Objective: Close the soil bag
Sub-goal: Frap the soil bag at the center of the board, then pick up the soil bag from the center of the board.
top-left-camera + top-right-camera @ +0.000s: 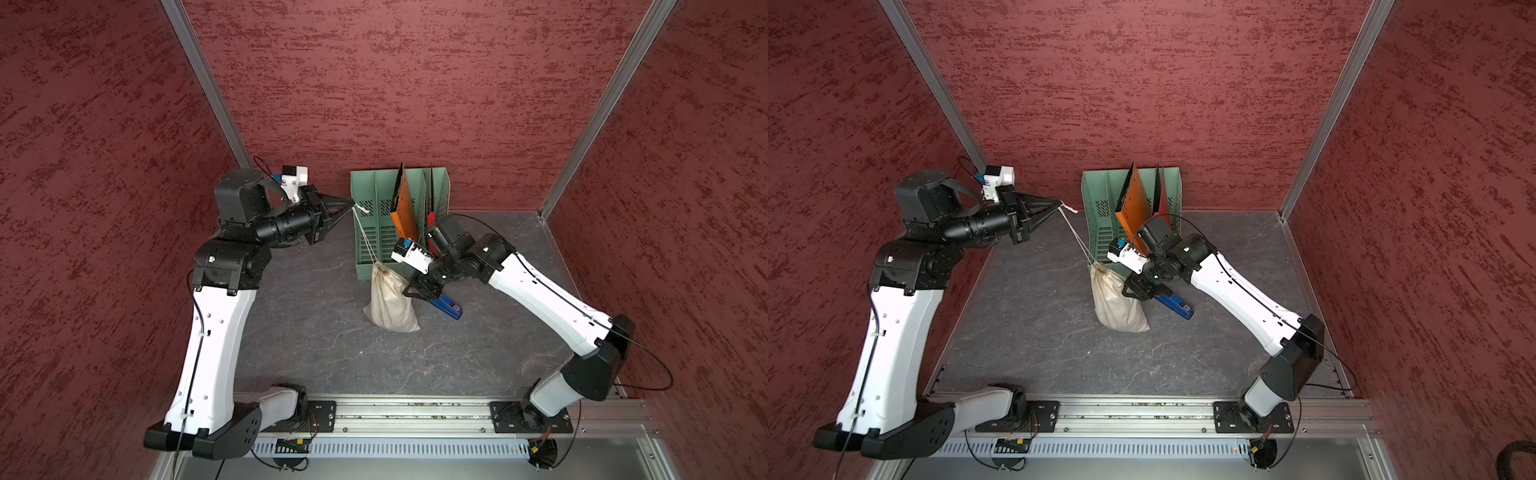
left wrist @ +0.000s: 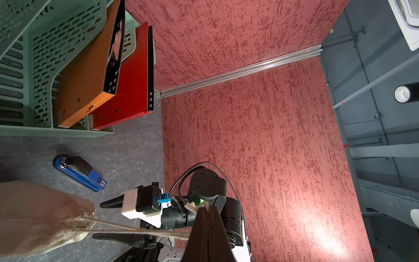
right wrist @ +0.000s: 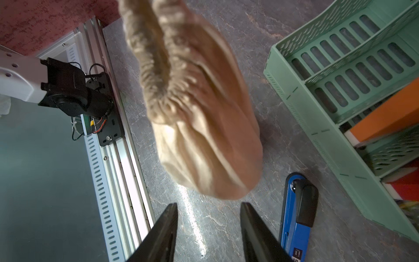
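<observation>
Soil bag, a cream cloth sack, hangs above the grey marbled table just in front of the green file rack, between the two arms in both top views. Its gathered neck points up and toward the rack, and its broad lower end is turned toward the front rail. From the neck a pale drawstring runs taut and slanting upward to the left gripper, whose jaws are pressed together on the cord; a short frayed end sticks out past the tips. The left wrist view shows the same cord entering the closed left gripper. The right gripper sits low at the bag's side nearest the blue stapler. In the right wrist view its jaws stand apart with nothing between them; the blurred bag lies just ahead of the tips, separated from them by a narrow gap. The stapler lies flat on the table beside one finger. An orange folder and a red folder lean in the rack's compartments.
</observation>
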### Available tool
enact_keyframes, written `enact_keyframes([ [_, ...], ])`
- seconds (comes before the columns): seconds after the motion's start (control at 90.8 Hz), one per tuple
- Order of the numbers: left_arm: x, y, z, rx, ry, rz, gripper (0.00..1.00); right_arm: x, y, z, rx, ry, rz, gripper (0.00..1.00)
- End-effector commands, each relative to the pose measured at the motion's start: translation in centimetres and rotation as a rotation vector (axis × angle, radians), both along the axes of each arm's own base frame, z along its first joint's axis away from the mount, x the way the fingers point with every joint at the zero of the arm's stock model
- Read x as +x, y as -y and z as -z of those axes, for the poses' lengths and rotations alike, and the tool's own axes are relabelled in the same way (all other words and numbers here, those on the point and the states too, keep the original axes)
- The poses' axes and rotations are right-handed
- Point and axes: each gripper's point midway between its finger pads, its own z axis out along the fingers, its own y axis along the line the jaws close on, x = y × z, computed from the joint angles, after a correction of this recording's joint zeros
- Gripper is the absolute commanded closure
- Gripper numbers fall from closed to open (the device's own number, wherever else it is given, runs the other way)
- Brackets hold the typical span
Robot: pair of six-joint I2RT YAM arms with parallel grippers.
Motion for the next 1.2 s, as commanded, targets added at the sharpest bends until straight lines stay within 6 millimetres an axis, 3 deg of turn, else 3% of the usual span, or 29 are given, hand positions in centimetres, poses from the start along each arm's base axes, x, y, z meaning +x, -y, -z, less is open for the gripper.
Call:
enact_keyframes([
  [0.0,-1.0,-0.2,-2.4,-0.012,0.107,0.006,1.00,0.3,-1.0,-3.0,0.106,0.039,-0.003,0.45],
  [0.298,-1.2,-0.2,-2.2,-0.011,0.104,0.010,1.00,0.4,-2.7,-5.4,0.213,0.062,-0.028,0.29],
  [0.617,-1.3,-0.1,-2.0,-0.012,0.105,0.013,1.00,0.8,-5.2,-5.0,0.216,0.093,-0.036,0.16],
  [0.948,-1.5,-0.3,-1.9,-0.015,0.104,0.011,1.00,2.3,-6.7,-4.1,0.175,0.134,-0.005,0.19],
  [1.19,-1.6,-0.8,-1.6,-0.017,0.095,0.003,1.00,3.6,-7.3,-3.5,0.169,0.150,0.024,0.32],
])
